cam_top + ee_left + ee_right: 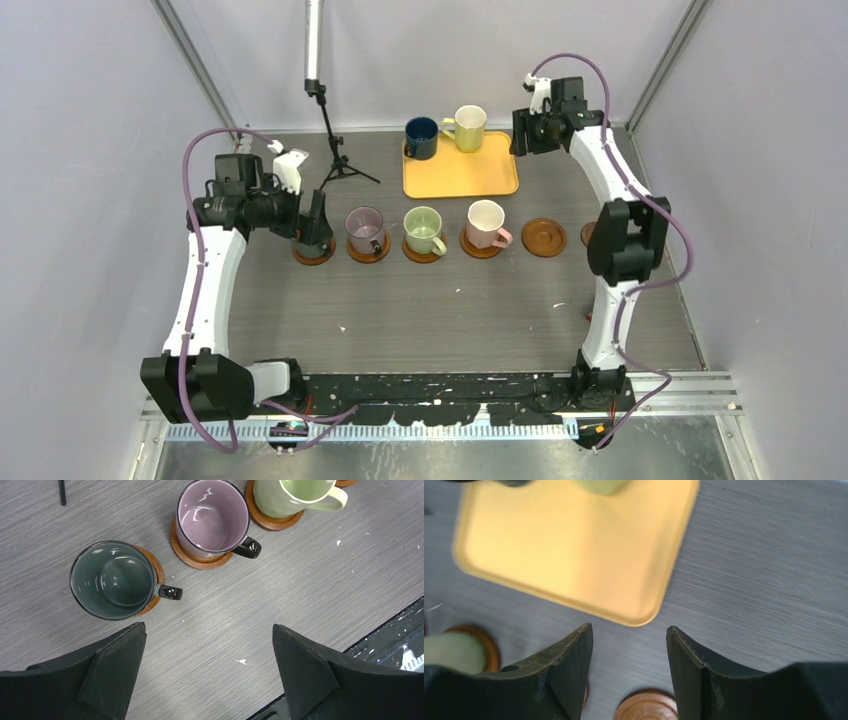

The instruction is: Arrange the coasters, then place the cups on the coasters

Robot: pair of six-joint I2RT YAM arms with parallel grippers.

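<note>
Coasters lie in a row across the table. On them stand the dark green cup (pixel 112 580), the mauve cup (pixel 365 230), the light green cup (pixel 424 230) and the pink cup (pixel 485 222). One coaster (pixel 543 237) is bare, and another (pixel 587 234) peeks out from behind the right arm. The navy cup (pixel 421 138) and the pale yellow cup (pixel 468 128) stand on the yellow-orange tray (pixel 470 175). My left gripper (pixel 314 232) hangs open over the dark green cup, holding nothing (pixel 209 645). My right gripper (pixel 527 132) is open and empty beside the tray's right edge (pixel 629 629).
A black tripod stand (pixel 335 150) rises at the back left of the table. Grey walls close in the table on three sides. The arm bases and a black rail (pixel 440 385) run along the near edge. The right wrist view is blurred.
</note>
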